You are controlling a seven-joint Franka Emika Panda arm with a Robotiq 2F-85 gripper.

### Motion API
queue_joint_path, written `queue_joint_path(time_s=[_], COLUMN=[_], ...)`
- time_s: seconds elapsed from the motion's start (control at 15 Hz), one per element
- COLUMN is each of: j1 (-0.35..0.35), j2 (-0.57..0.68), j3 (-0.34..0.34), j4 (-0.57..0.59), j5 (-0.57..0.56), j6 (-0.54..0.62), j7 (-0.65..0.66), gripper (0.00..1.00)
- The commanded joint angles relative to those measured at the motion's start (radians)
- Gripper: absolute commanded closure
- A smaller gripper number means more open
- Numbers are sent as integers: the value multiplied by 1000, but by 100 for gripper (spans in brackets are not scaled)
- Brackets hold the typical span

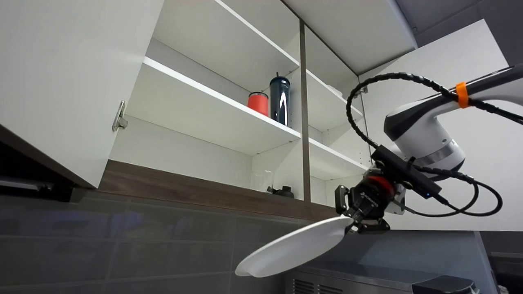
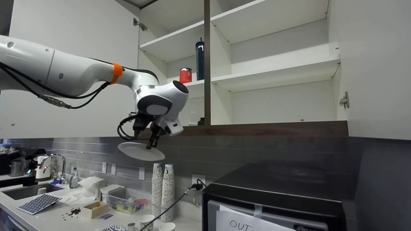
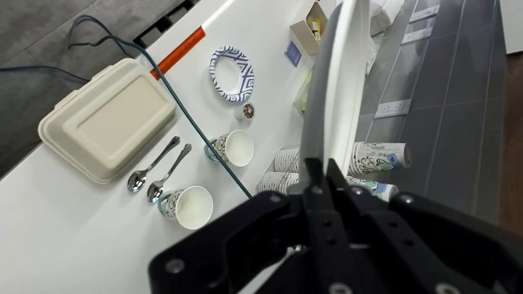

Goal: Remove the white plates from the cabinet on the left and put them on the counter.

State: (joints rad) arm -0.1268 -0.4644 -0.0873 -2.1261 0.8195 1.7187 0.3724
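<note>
My gripper (image 1: 351, 222) is shut on the rim of a white plate (image 1: 292, 249). It holds the plate tilted in the air, below the level of the cabinet's brown bottom edge (image 1: 184, 181). In an exterior view the plate (image 2: 139, 152) hangs from the gripper (image 2: 151, 147) above the counter (image 2: 69, 221). In the wrist view the plate (image 3: 351, 81) stands edge-on between the fingertips (image 3: 326, 167). The cabinet doors are open. A bit of something white (image 1: 335, 90) shows on a cabinet shelf; I cannot tell what it is.
A red cup (image 1: 258, 104) and a dark bottle (image 1: 280, 100) stand on a shelf. Tall paper-cup stacks (image 2: 168, 192) and a clear bin (image 2: 128, 199) stand below the plate. A black microwave (image 2: 273, 183), takeout box (image 3: 110, 122), patterned plate (image 3: 231, 73), spoons (image 3: 163, 177) and cable (image 3: 192, 122) also show.
</note>
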Motion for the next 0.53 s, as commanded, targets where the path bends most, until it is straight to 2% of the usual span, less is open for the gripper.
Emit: queue_joint_path(time_s=[0.0,0.33,0.4,0.47], j1=[-11,-34,-30,-33], j2=[-28,-3,2,5], j3=[-33,-60,-55,-58], j4=[-98,-192,-142,-154], j5=[17,14,4,3], j6=[34,94,57,61], j7=[-204,-346,-301,-310], gripper=[99,99,99,96])
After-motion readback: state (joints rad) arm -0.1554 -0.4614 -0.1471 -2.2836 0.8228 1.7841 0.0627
